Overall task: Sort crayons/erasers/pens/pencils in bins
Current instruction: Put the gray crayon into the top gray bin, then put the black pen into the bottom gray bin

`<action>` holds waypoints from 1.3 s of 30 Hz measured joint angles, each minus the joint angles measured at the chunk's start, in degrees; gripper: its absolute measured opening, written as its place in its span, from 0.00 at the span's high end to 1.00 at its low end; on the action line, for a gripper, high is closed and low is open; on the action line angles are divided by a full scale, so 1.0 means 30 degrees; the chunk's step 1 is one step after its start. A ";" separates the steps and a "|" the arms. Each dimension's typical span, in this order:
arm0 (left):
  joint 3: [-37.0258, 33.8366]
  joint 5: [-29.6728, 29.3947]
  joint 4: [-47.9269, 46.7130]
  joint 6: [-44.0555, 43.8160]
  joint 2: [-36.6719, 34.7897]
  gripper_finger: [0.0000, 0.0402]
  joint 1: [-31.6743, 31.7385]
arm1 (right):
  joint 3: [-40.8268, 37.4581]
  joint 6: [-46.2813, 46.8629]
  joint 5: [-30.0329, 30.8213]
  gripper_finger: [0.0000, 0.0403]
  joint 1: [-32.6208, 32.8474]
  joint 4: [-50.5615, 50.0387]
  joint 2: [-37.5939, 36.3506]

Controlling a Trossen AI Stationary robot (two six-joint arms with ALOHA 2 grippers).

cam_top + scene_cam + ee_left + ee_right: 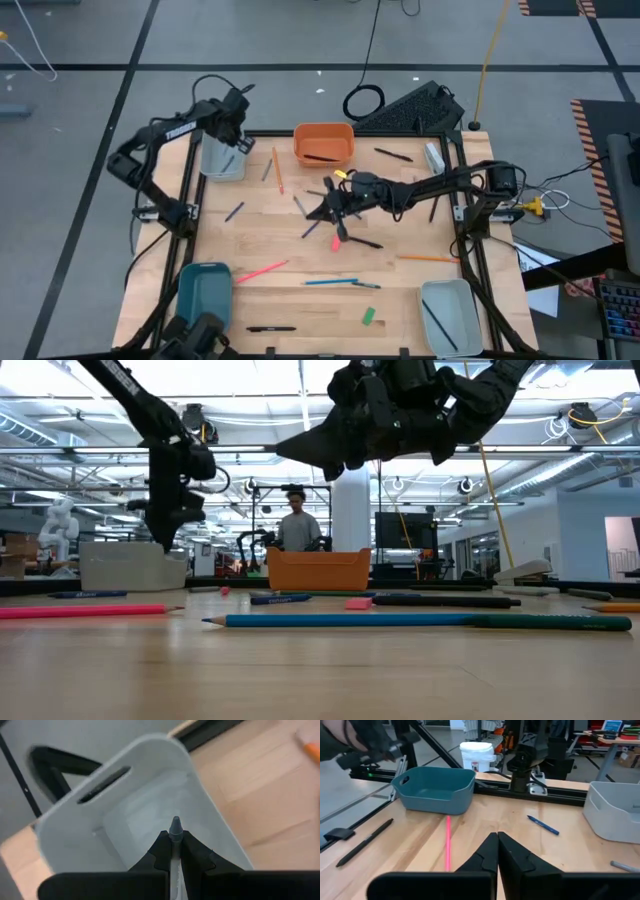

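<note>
Sorting is barely begun: left gripper (175, 851), clamped on a grey crayon (175, 827), hangs over the far-left grey bin (222, 160), right gripper (497, 851) pinched empty mid-table, most sticks (330, 282) and erasers (369, 316) still loose.

I'm seeing black wedge-shaped case lying just off table's far edge, coiled black cable (363, 101) sitting beside it. Yellow cable (489, 60) running across grey floor toward far right corner. Person (297, 526) standing in room behind table, facing this way. White bucket (476, 755) standing on floor beyond table frame. Wooden table top (300, 250) showing pale planks. Ceiling lights glowing overhead in low view.
</note>
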 joint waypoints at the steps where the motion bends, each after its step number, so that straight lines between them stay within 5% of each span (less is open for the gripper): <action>1: -0.0052 0.0011 -0.0001 0.0005 0.0207 0.96 0.0078 | 0.0000 0.0000 0.0003 1.00 0.0043 0.0000 0.0000; 21: -0.1035 -0.1020 -0.0263 0.0503 0.0538 0.79 0.0110 | 0.0000 0.0022 0.0012 1.00 0.0293 -0.0271 -0.0007; 30: -0.1390 -0.1985 0.0539 0.0414 -0.4766 0.79 -0.2298 | 0.0000 -0.0881 0.3016 1.00 0.0293 -0.2106 -0.0489; 39: -0.6461 0.1177 0.7300 0.0354 -1.1041 0.93 -0.8266 | 0.0000 -0.1842 0.8242 1.00 0.1118 -0.7983 -0.2987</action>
